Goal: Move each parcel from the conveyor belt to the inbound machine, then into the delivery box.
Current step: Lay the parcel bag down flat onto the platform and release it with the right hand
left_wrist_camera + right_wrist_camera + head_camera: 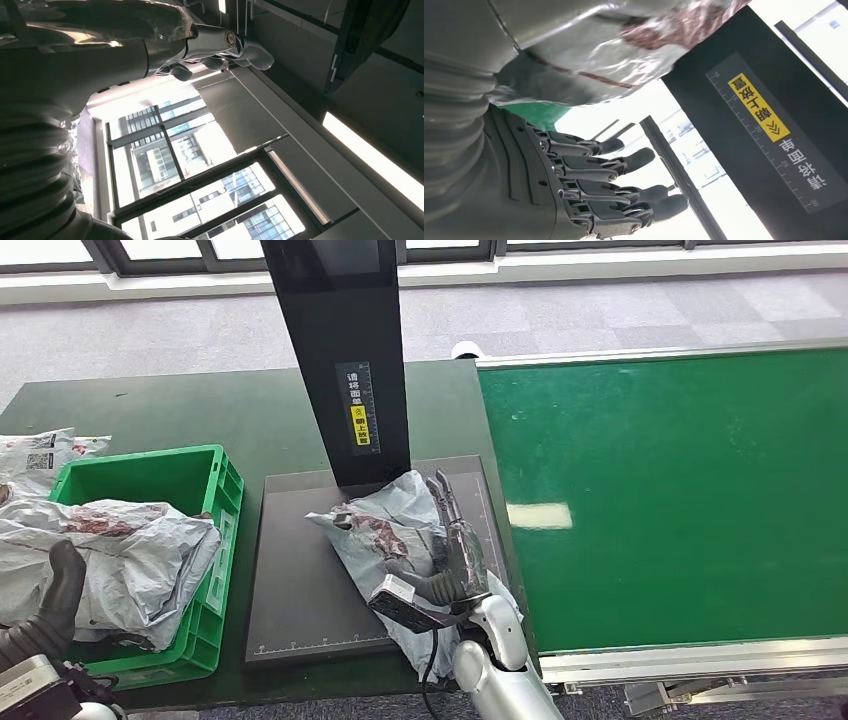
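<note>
- Middle step in hand, by my reading: the grey parcel [385, 530] lies on the dark plate of the inbound machine [300, 590], right at the foot of its black column [345, 350], with one corner hanging over the plate's near edge
- The right hand [452, 545] lies along the parcel's right side, fingers stretched out and apart in the wrist view, thumb [425, 587] lying on the wrapping; whether it actually grips I cannot tell
- Left hand [55, 605] sits low beside the green delivery box [215, 540], dark fingers stretched out, the hand open
- Next move, I'd judge: get a firm grip on the bag, lift it clear of the plate and carry it left, over the box wall
- The parcel itself: a crumpled, glossy grey plastic mailer with reddish-brown print, soft and floppy, likely to sag when lifted
- The box already holds another such bag [120, 550], piled over its rim; the green conveyor belt [680, 490] shows no parcel
</note>
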Tool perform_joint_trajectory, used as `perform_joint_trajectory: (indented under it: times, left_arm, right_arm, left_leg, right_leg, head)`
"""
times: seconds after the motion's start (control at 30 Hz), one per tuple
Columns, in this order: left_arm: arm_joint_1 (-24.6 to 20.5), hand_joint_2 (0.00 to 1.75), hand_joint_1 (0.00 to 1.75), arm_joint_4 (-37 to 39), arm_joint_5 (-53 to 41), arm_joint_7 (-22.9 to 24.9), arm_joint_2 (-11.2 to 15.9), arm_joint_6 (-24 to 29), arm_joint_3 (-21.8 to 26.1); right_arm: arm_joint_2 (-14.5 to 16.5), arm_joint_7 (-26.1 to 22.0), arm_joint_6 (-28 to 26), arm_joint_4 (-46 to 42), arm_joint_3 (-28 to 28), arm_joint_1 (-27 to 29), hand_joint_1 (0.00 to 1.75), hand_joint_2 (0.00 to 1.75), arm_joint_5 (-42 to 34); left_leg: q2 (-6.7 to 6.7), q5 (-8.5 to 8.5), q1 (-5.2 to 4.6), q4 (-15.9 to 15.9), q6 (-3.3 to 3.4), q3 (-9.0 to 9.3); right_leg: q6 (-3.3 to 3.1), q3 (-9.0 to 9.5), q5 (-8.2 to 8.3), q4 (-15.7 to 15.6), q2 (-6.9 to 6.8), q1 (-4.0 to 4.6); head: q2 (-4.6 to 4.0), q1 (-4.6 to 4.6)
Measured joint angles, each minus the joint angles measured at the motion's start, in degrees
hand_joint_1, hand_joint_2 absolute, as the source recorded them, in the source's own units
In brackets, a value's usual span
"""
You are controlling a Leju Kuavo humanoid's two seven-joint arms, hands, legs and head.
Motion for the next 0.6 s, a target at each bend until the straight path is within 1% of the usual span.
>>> perform_joint_trajectory:
  times: [0.17,0.33,0.5,0.53,0.6]
  left_arm:
    - [0.0,1.75,0.00,0.0,-0.5,0.0,0.0,0.0,-0.1]
    - [-0.1,1.75,0.00,0.3,-0.9,0.0,0.0,0.0,-0.6]
    - [-0.2,1.75,0.00,0.5,-0.9,0.0,0.0,0.0,-0.8]
    - [-0.2,1.75,0.00,0.5,-0.9,0.0,0.0,0.0,-0.9]
    - [-0.2,1.75,0.00,0.5,-0.9,0.0,0.0,0.0,-0.9]
  right_arm:
    - [0.0,-0.2,0.0,0.1,0.0,0.0,0.00,1.75,0.0]
    - [0.0,-2.8,-0.6,-0.1,0.0,0.1,0.00,1.75,-2.0]
    - [0.0,-3.5,-0.7,-0.2,0.0,0.1,0.00,1.75,-2.6]
    - [0.0,-4.1,-0.6,-0.4,0.0,0.1,0.00,1.75,-3.2]
    - [0.0,-7.3,-0.8,-1.4,0.0,0.5,0.00,1.75,-6.5]
  left_leg:
    - [0.00,0.00,0.00,0.0,0.00,0.01]
    - [0.00,0.00,0.00,0.0,0.00,0.02]
    - [0.00,0.00,0.00,0.0,0.00,0.03]
    - [0.00,0.00,0.00,0.0,0.00,0.03]
    - [0.00,0.00,0.00,0.0,0.00,0.03]
  right_leg:
    - [0.00,0.01,0.00,0.0,0.00,0.00]
    - [0.00,0.02,0.01,0.0,0.00,0.00]
    - [0.00,0.02,0.01,0.0,0.00,0.00]
    - [0.00,0.01,0.01,0.0,0.00,0.00]
    - [0.00,0.01,0.01,0.0,0.01,0.00]
  head:
    - [0.00,0.00]
    - [0.00,0.00]
    - [0.00,0.00]
    - [0.00,0.00]
    - [0.00,-0.02]
